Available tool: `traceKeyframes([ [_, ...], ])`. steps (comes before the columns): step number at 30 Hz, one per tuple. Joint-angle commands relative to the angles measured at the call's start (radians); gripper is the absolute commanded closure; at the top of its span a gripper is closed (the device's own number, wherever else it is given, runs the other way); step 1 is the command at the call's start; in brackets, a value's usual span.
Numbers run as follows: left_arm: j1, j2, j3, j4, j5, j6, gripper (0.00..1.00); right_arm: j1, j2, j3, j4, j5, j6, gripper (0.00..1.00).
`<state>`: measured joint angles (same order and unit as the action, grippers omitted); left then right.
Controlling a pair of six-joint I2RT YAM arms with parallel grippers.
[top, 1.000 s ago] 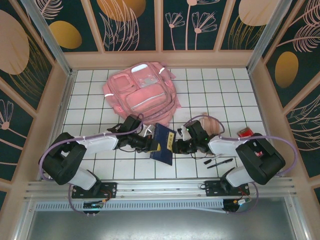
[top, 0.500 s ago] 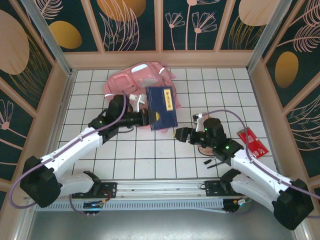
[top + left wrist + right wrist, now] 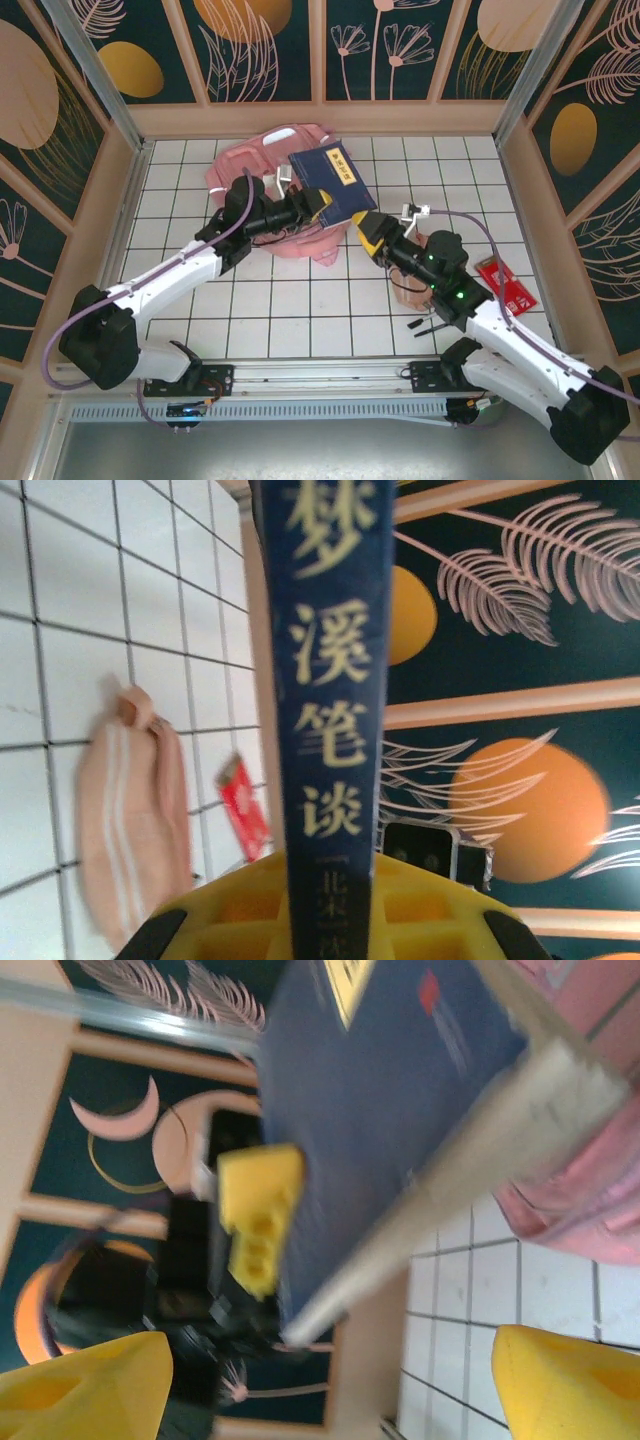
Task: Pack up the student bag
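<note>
The pink student bag [image 3: 262, 165] lies at the back of the tiled table, partly covered by my left arm and a dark blue book [image 3: 335, 178]. My left gripper [image 3: 320, 207] is shut on the book's lower edge and holds it tilted in the air over the bag's right side. In the left wrist view the book's spine [image 3: 335, 680] rises between my yellow fingers [image 3: 240, 915]. My right gripper [image 3: 366, 231] hovers open just below and right of the book, touching nothing. In the right wrist view the book [image 3: 380, 1090] and the bag [image 3: 590, 1190] lie ahead of the spread fingertips [image 3: 570, 1380].
A peach pencil pouch [image 3: 408, 288] lies under my right arm, also visible as the pouch [image 3: 135, 810] in the left wrist view. A red packet [image 3: 503, 283] sits at the right, and black pens [image 3: 432, 325] lie near the front. Wooden walls enclose the table.
My left arm has carried the book up from the front of the table to above the bag. My right gripper has opened and moved back toward the book.
</note>
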<state>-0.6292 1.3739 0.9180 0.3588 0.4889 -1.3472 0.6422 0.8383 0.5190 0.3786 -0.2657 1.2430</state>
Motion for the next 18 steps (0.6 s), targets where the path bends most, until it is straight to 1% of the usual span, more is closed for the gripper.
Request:
traceKeyframes([
  [1, 0.000, -0.016, -0.064, 0.284, 0.028, -0.260, 1.00, -0.022, 0.084, 0.029, 0.154, 0.072, 0.095, 0.16],
  [4, -0.002, -0.032, -0.043, 0.229, 0.022, -0.206, 1.00, -0.042, 0.172, 0.058, 0.187, 0.069, 0.122, 0.17],
  [5, -0.002, -0.039, -0.047, 0.232, 0.018, -0.209, 1.00, -0.054, 0.201, 0.066, 0.207, 0.060, 0.142, 0.18],
  [7, -0.002, -0.049, -0.058, 0.238, 0.009, -0.227, 1.00, -0.053, 0.252, 0.072, 0.306, 0.052, 0.167, 0.21],
  [8, -0.002, -0.049, -0.063, 0.242, 0.015, -0.230, 1.00, -0.053, 0.279, 0.079, 0.358, 0.040, 0.186, 0.30],
  [9, -0.002, -0.047, -0.069, 0.248, 0.026, -0.232, 1.00, -0.053, 0.312, 0.090, 0.419, 0.031, 0.196, 0.48],
  [10, -0.003, -0.046, -0.084, 0.262, 0.031, -0.245, 1.00, -0.056, 0.335, 0.097, 0.465, 0.027, 0.206, 0.62],
  [11, -0.003, -0.043, -0.114, 0.306, 0.030, -0.284, 1.00, -0.056, 0.358, 0.108, 0.501, 0.024, 0.219, 0.71],
  [12, -0.003, -0.043, -0.150, 0.366, 0.024, -0.329, 1.00, -0.057, 0.377, 0.125, 0.521, 0.016, 0.227, 0.74],
  [13, -0.004, -0.045, -0.176, 0.405, 0.018, -0.358, 1.00, -0.056, 0.390, 0.139, 0.527, 0.008, 0.228, 0.81],
  [14, -0.003, -0.050, -0.194, 0.423, 0.009, -0.373, 1.00, -0.052, 0.397, 0.153, 0.521, 0.004, 0.222, 0.94],
  [15, -0.003, -0.058, -0.199, 0.402, 0.007, -0.360, 0.90, -0.051, 0.398, 0.163, 0.502, 0.001, 0.214, 1.00],
  [16, -0.002, -0.066, -0.194, 0.362, 0.008, -0.331, 0.74, -0.051, 0.390, 0.167, 0.481, -0.001, 0.204, 1.00],
  [17, 0.003, -0.075, -0.189, 0.319, 0.008, -0.278, 0.54, -0.056, 0.378, 0.167, 0.454, -0.005, 0.188, 1.00],
  [18, 0.016, -0.084, -0.186, 0.271, 0.019, -0.191, 0.43, -0.070, 0.354, 0.164, 0.415, -0.008, 0.165, 1.00],
])
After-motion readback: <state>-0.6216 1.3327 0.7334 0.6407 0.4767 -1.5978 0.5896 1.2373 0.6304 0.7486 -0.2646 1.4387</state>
